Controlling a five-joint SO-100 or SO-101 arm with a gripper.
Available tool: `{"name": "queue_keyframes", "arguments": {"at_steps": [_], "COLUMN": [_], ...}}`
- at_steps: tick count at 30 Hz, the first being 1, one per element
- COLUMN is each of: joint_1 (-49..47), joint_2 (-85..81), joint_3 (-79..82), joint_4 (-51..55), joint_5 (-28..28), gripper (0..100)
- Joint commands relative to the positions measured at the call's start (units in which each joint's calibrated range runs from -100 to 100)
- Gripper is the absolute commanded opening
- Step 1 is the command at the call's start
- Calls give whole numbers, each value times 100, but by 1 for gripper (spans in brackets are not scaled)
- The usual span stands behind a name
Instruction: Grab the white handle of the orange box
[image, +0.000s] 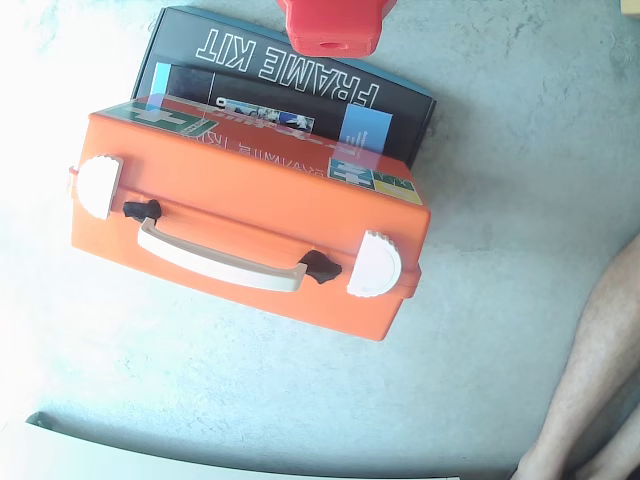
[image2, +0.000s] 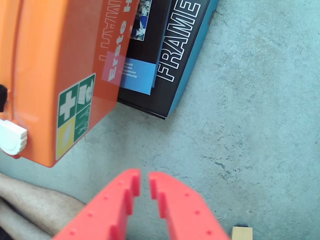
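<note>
The orange plastic box (image: 250, 225) stands upright against a black carton (image: 300, 90), white handle (image: 220, 262) exposed, while the red gripper (image2: 145, 186) hovers at twelve o'clock, jaws nearly together, empty.

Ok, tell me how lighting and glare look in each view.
Fixed view: the left side is blown out to white, washing the floor beside the orange box; the white handle stays readable. Wrist view: even light, sharp print on the black box, the pincer slightly soft.
</note>
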Motion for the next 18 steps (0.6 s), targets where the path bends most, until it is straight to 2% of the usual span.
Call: {"name": "queue_keyframes", "arguments": {"at_steps": [1,18], "joint_1": [-15,1], "joint_2": [-71,-71], "joint_3": [344,344], "joint_4": [-12,-4], "joint_5": [16,5], "gripper": [2,2]}}
